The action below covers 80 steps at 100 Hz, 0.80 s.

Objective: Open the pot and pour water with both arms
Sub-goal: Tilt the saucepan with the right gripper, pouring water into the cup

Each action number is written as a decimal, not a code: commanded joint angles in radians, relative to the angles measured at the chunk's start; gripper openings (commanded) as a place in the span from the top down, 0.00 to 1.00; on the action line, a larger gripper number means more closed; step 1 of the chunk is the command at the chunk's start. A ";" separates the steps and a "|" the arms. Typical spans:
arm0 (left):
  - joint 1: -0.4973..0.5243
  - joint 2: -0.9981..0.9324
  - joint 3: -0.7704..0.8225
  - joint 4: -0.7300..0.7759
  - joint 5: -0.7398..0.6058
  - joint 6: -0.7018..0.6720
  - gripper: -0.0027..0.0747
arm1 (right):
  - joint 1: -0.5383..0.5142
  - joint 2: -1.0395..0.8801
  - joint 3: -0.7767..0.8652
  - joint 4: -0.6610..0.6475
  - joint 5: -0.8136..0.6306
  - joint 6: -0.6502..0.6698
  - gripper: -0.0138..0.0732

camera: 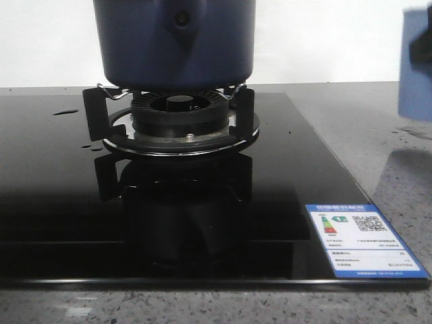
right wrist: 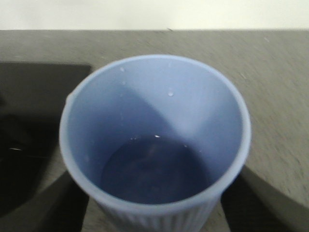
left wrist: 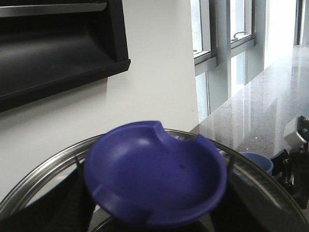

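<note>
The dark navy pot point(camera: 174, 44) stands on the burner grate point(camera: 94, 111); its top is cut off in the front view. In the left wrist view my left gripper point(left wrist: 154, 215) is shut on the lid's blue knob point(left wrist: 154, 169), with the lid's steel rim point(left wrist: 43, 174) around it. I cannot tell whether the lid rests on the pot. My right gripper point(right wrist: 154, 215) is shut on the pale blue ribbed cup point(right wrist: 154, 111), which holds water and stays upright. The cup point(camera: 413, 74) hangs blurred at the far right, above the counter.
The black glass hob point(camera: 61, 202) carries a blue energy label point(camera: 364, 239) at its front right. The grey stone counter point(camera: 398, 162) lies to the right. A black range hood point(left wrist: 53, 48) and windows point(left wrist: 231, 43) are behind. A few water drops point(camera: 65, 112) lie on the hob.
</note>
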 commanded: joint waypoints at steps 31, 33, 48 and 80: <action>0.002 -0.023 -0.033 -0.089 -0.004 -0.010 0.58 | 0.076 -0.029 -0.416 -0.046 0.218 -0.081 0.58; 0.002 -0.023 -0.033 -0.089 -0.004 -0.010 0.58 | 0.084 -0.026 -0.432 -0.046 0.221 -0.094 0.58; 0.002 -0.023 -0.033 -0.089 -0.004 -0.010 0.58 | 0.178 0.030 -0.544 -0.046 0.290 -0.192 0.58; 0.002 -0.023 -0.033 -0.062 -0.014 -0.083 0.58 | 0.241 0.175 -0.768 -0.051 0.449 -0.347 0.58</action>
